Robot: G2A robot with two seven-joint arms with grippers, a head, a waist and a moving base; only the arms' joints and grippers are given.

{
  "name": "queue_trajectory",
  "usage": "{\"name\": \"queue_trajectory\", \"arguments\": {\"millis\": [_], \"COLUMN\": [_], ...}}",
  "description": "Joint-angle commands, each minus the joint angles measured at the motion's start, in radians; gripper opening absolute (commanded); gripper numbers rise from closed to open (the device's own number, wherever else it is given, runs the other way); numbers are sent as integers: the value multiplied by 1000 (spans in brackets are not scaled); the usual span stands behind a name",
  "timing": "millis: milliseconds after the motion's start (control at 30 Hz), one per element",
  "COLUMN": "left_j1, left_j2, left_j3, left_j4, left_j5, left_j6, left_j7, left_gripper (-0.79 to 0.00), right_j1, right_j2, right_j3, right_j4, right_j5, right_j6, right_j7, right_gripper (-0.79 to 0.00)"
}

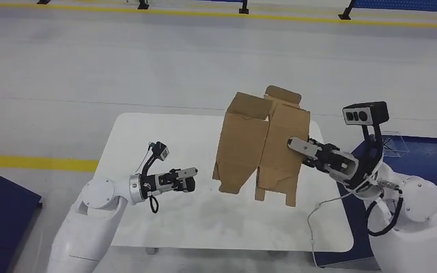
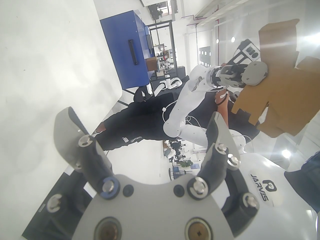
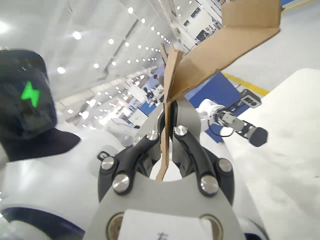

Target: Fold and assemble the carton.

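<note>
Grey metal fingers of the right gripper (image 3: 168, 112) pinch tight on a thin edge of the brown cardboard carton (image 1: 263, 147), holding it up over the white table (image 1: 136, 143). Well apart, the left gripper (image 2: 142, 118) is spread wide, holding nothing.

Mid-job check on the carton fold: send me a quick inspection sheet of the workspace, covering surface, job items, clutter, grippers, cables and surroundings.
Surface: white table with rounded corners.
Job's things: brown carton, unassembled, flaps loose, held up above the table.
Clutter: nothing seen.
Grippers: right gripper shut on the edge of a carton panel; left gripper open, holding nothing, apart from the carton.
Cables: white cable hangs by the right arm at the table's edge; black cable loops at the left wrist.
Surroundings: yellow floor line; blue cabinet past the table's edge.
</note>
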Motion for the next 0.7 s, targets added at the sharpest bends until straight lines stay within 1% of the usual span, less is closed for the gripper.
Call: {"name": "queue_trajectory", "arguments": {"millis": [0,33,100,167,233,300,367,400,467,567,667], "left_j1": [0,0,0,0,0,0,0,0,0,0,0], "left_j2": [0,0,0,0,0,0,0,0,0,0,0], "left_j3": [0,0,0,0,0,0,0,0,0,0,0], "left_j4": [0,0,0,0,0,0,0,0,0,0,0], "left_j5": [0,0,0,0,0,0,0,0,0,0,0], "left_j6": [0,0,0,0,0,0,0,0,0,0,0], "left_j7": [0,0,0,0,0,0,0,0,0,0,0], "left_gripper": [0,0,0,0,0,0,0,0,0,0,0], "right_j1": [5,15,31,42,51,52,52,44,38,6,-14], "right_j2": [1,1,2,1,-1,-4,-6,-7,-8,2,29], "right_j3": [-15,-28,-44,-66,-84,-101,-117,-131,-152,-236,-325], "right_j4": [37,52,90,127,155,180,196,214,228,248,256], "right_j5": [117,206,326,492,631,764,883,965,1083,1284,1534], "right_j6": [150,247,409,581,730,849,945,1015,1092,1100,1100], "right_j7": [14,36,48,57,25,-19,-65,-106,-177,-303,-457], "right_gripper": [-785,-785,-785,-785,-785,-785,-785,-785,-785,-785,-785]}}
